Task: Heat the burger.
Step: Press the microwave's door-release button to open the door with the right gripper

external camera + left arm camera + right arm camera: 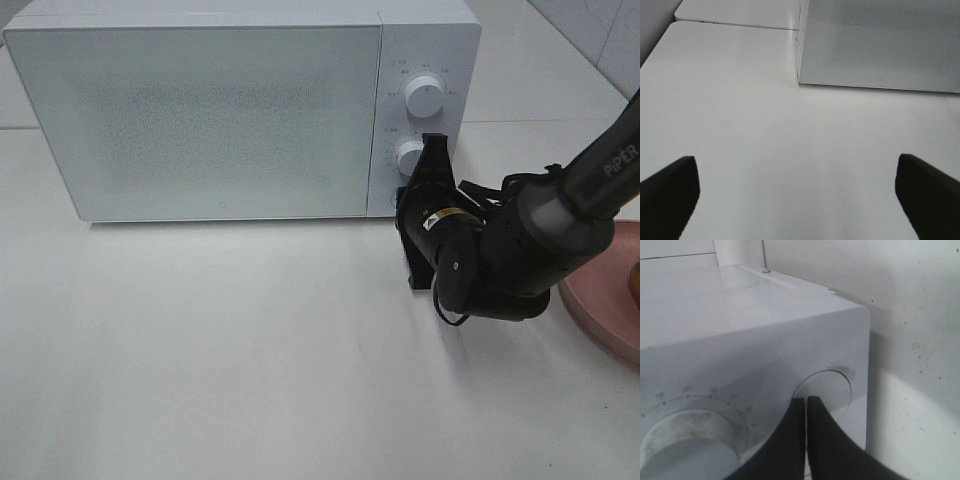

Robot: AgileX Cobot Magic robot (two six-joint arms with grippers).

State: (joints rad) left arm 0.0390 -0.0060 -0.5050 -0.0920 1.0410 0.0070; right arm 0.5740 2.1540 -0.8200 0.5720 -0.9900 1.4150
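The white microwave point(220, 110) stands at the back of the table with its door closed. My right gripper point(433, 145) is shut with nothing in it. Its tips rest against the control panel by the lower knob point(409, 157). In the right wrist view the closed fingertips point(806, 407) meet a round button point(832, 390) below a dial point(685, 450). Only a brown sliver of the burger point(635, 283) shows at the right edge, on a pink plate point(600, 300). My left gripper point(797, 200) is open over bare table, facing the microwave's front point(880, 45).
The black right arm point(540, 230) reaches in from the right, over the plate's edge. White table point(250, 350) spreads in front of the microwave. A tiled wall stands behind at the right.
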